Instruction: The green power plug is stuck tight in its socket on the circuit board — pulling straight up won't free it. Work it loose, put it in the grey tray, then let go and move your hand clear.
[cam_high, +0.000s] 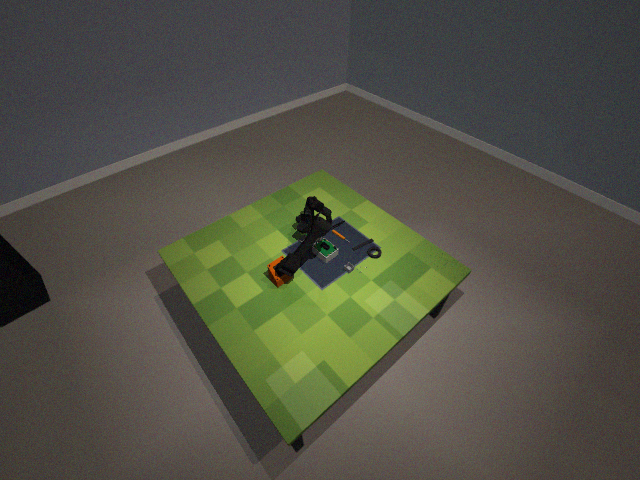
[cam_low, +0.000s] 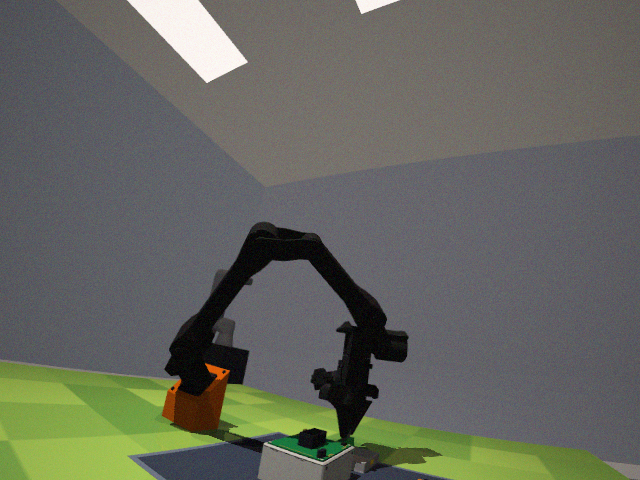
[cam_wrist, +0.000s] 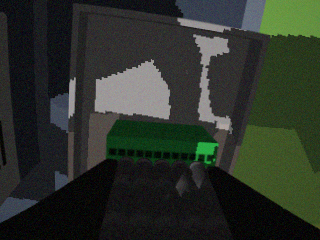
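The green power plug was gripped between the fingers, pinched across its long side so that a fingertip bore on each end, and its row of small dark openings was turned toward the wrist camera. It was held over the grey tray, toward the near end of it as the wrist view showed, with the tray's walls seen on both sides of the plug. Whether its underside already touched the tray floor could not be told, since the near wall and the circuit board hid that part from the exterior view. The plug was free of its socket, so the working loose could be judged as done. The board was carried on a pale box, presumably so that the socket would be raised within easy reach, and the tray was set just beside it, which would have kept the carry short. The arm was bent high from its orange base and its hand was pointed down, a pose by which the plug could be lowered between the walls rather than across them. What was left was judged to be the release: the fingers were to be parted gently and lifted straight up, because a sideways move might have dragged the plug or caught a wall.
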